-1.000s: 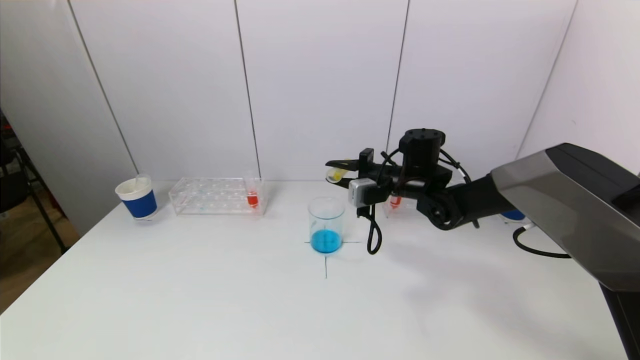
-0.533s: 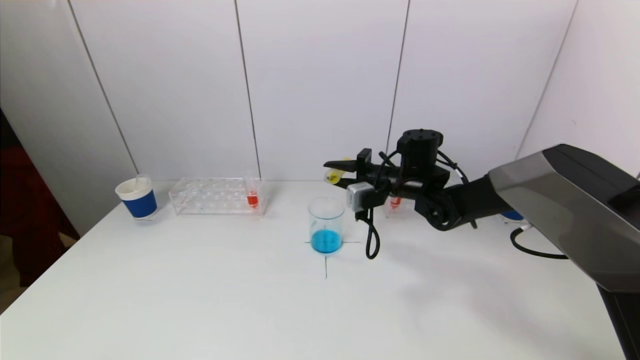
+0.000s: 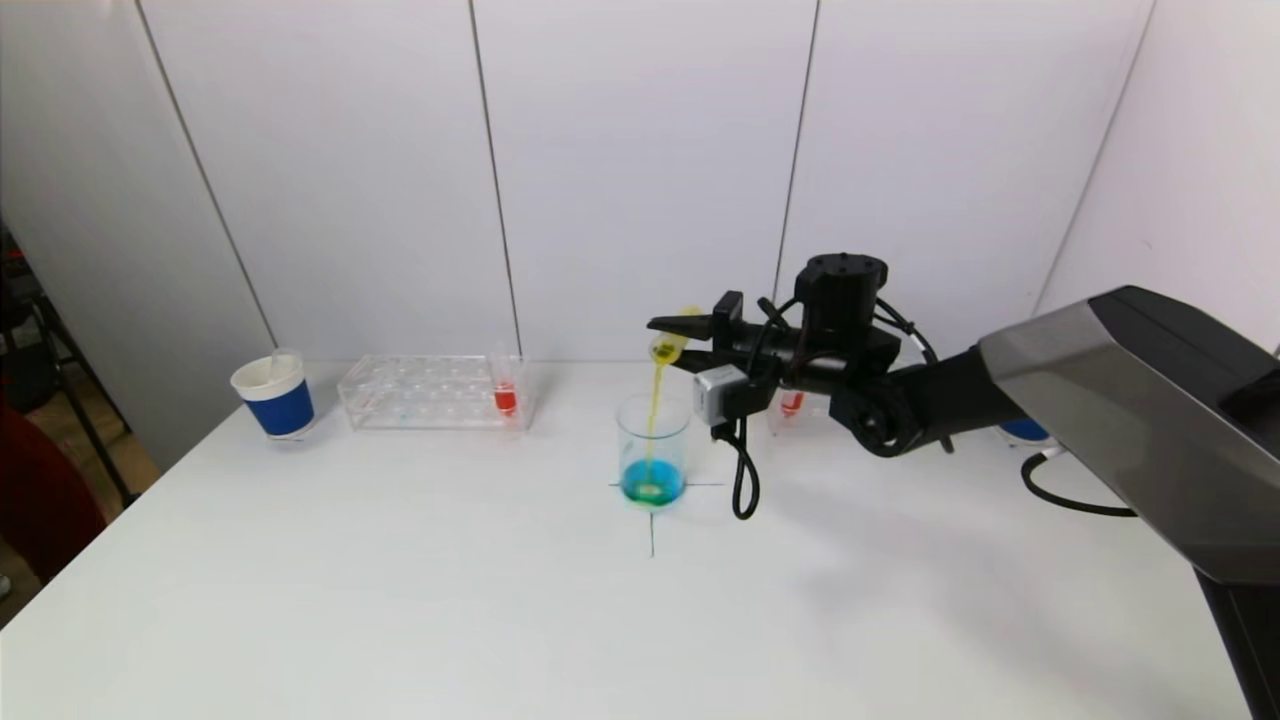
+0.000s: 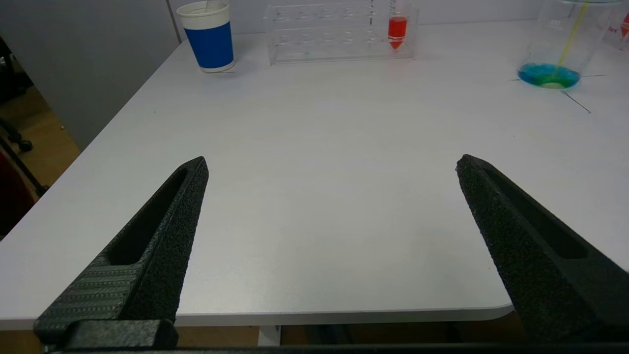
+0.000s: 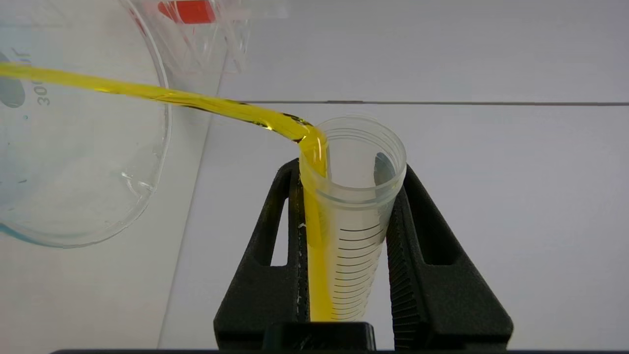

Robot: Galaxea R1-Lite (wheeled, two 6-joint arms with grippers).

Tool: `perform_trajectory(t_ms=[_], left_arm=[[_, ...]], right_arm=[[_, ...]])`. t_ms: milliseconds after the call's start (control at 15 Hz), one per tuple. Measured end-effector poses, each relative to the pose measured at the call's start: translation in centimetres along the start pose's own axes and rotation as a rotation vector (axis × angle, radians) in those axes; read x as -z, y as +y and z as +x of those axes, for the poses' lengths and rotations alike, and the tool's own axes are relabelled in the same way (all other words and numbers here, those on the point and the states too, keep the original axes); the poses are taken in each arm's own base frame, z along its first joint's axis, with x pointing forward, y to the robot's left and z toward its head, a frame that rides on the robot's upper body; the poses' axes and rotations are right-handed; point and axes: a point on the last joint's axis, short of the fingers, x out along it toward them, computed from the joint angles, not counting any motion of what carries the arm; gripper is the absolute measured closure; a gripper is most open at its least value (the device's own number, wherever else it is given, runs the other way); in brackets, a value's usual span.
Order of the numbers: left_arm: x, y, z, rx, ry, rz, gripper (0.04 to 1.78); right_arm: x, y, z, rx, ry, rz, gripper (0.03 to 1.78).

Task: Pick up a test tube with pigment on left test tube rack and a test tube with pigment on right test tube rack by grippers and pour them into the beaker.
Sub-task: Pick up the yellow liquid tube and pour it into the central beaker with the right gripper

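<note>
My right gripper (image 3: 672, 338) is shut on a clear test tube (image 5: 351, 216) with yellow pigment and holds it tipped over the glass beaker (image 3: 652, 445). A yellow stream (image 3: 654, 410) runs from the tube's mouth into the beaker, onto blue liquid at its bottom. The beaker's rim also shows in the right wrist view (image 5: 88, 147). The left test tube rack (image 3: 432, 392) holds one tube with red pigment (image 3: 505, 398). The right rack is mostly hidden behind my right arm; a red tube (image 3: 791, 402) in it shows. My left gripper (image 4: 331, 172) is open and empty above the table's near edge, out of the head view.
A blue and white paper cup (image 3: 274, 394) stands left of the left rack. Another blue cup (image 3: 1024, 430) peeks from behind my right arm. A black cable (image 3: 744, 480) hangs from the right wrist beside the beaker. A cross mark (image 3: 652, 525) lies under the beaker.
My right gripper has tipped the tube further. Yellow pigment now streams into the beaker, where before none was falling. The left arm has not moved.
</note>
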Motion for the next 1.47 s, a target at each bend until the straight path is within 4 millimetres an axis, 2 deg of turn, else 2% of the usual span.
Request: perform_trajectory(t_ms=[1467], left_arm=[[0.0,0.0,0.0,0.0,0.0,0.0,0.06]], right_arm=[[0.29,-0.28,-0.06,-0.007,0.059,-0.228,1.3]])
